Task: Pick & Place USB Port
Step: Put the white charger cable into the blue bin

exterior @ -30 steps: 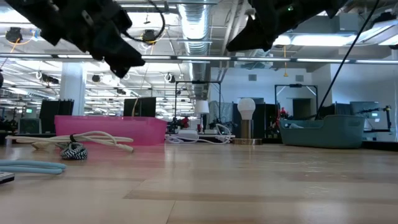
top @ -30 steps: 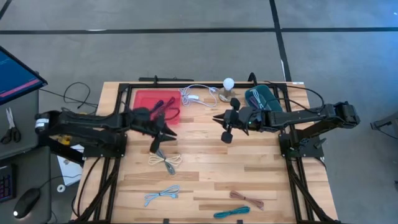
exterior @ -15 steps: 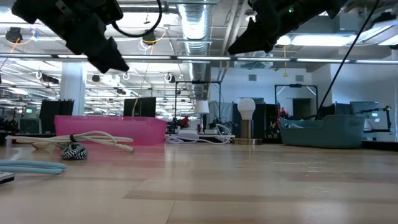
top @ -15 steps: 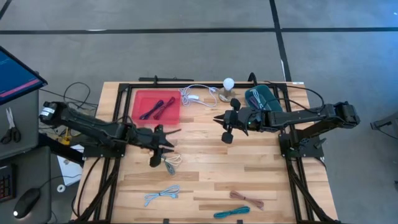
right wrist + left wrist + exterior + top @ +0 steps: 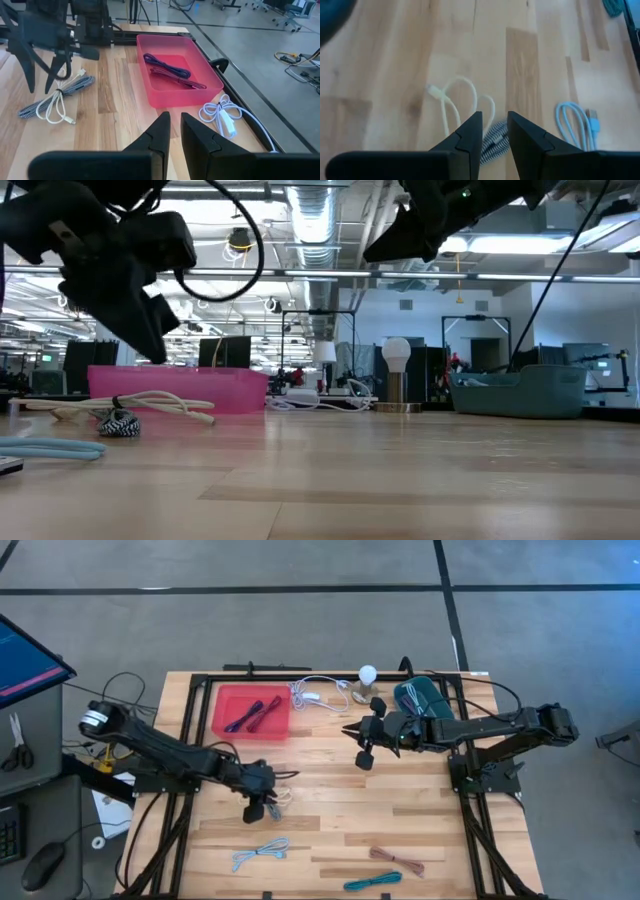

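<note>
- You are seeing the left gripper (image 5: pixel 262 808) hovering over the cream cable (image 5: pixel 456 102) at mid-table, its fingers (image 5: pixel 470 134) standing slightly apart and holding nothing.
- The cable is lying in loose loops, bundled by a small black tie, across a black-and-white braided cable (image 5: pixel 494 141).
- The right gripper (image 5: pixel 364 748) is hanging above the table's far half, its fingers nearly pressed together and empty.
- The red bin (image 5: pixel 251 711), farther back, is holding two dark cables (image 5: pixel 172 71).

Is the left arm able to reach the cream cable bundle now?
Probably yes. The left gripper hangs right above the cream cable bundle, jaws slightly apart, and nothing lies between them.
</note>
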You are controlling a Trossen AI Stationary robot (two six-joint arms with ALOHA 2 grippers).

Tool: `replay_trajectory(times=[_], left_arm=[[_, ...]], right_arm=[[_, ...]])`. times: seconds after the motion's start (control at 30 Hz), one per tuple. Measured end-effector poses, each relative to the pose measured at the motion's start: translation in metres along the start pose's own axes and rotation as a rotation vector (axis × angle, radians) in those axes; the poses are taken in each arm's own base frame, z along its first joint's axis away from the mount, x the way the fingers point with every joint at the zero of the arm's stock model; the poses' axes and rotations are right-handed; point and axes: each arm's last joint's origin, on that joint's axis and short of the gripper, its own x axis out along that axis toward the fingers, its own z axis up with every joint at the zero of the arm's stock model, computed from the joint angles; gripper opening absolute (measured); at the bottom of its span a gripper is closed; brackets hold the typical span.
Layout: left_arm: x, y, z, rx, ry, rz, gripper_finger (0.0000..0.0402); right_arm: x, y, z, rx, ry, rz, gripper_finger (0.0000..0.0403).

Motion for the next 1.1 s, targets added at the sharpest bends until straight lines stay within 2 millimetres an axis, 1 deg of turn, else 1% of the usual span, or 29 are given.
replay_trajectory(times=[0.13, 0.5, 0.63, 0.83, 0.93, 1.1], left_arm=[[0.006, 0.001, -0.003, -0.036, 0.039, -0.001, 0.0090], [0.028, 0.006, -0.015, -0.040, 0.138, 0.058, 0.0090], [0.027, 0.007, -0.014, -0.038, 0.126, 0.085, 0.0090], [0.026, 0.010, -0.013, -0.019, 0.084, 0.182, 0.0090], [0.026, 0.010, -0.013, -0.012, 0.078, 0.204, 0.0090], [0.025, 0.012, -0.017, -0.018, 0.118, 0.231, 0.0090]], right_arm=[[0.000, 0.000, 0.000, 0.000, 0.000, 0.000, 0.0037], [0.000, 0.001, 0.000, -0.001, 0.000, 0.002, 0.0037], [0.000, 0.001, 0.000, 0.000, 0.000, 0.002, 0.0037], [0.000, 0.001, 0.000, 0.000, 0.000, 0.002, 0.0037], [0.000, 0.001, 0.000, 0.000, 0.000, 0.002, 0.0037], [0.000, 0.001, 0.000, 0.000, 0.000, 0.002, 0.0037]])
